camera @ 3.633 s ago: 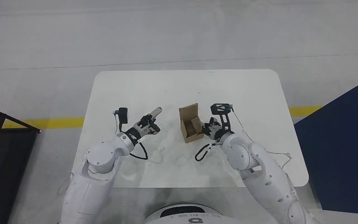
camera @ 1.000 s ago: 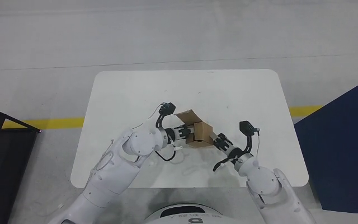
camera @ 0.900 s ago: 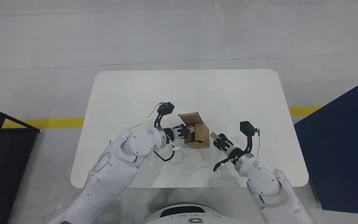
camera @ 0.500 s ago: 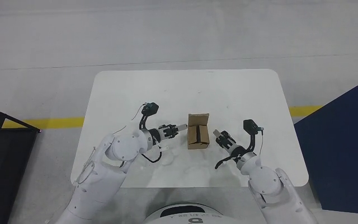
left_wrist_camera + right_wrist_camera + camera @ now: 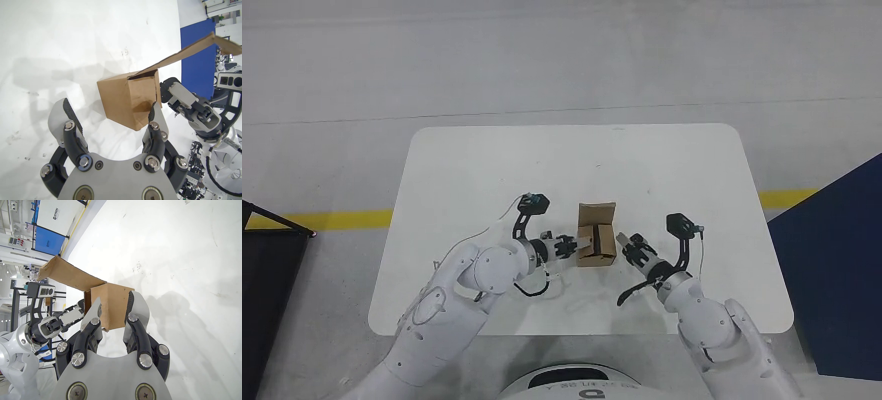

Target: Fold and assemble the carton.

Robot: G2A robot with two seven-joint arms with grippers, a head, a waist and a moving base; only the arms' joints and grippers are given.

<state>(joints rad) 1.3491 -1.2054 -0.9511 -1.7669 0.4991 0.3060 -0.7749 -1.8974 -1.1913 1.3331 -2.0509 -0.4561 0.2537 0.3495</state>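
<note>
A small brown carton [image 5: 597, 243] stands near the middle of the white table [image 5: 492, 170], its lid flap [image 5: 596, 212] raised. My left gripper [image 5: 568, 246] is close against its left side. In the left wrist view this gripper [image 5: 111, 111] is open, one fingertip [image 5: 153, 111] touching the carton [image 5: 121, 102] while the flap [image 5: 189, 51] juts up. My right gripper [image 5: 630, 244] is at the carton's right side. In the right wrist view the open right gripper [image 5: 115, 306] straddles the near corner of the carton [image 5: 113, 302].
The table is bare around the carton, with scuff marks on it. Its front edge lies just behind both arms. A blue panel [image 5: 842, 260] stands past the table's right edge.
Within the last second the left gripper drew back from the carton, leaving it square on the table. Both grippers have since closed in on its sides.
</note>
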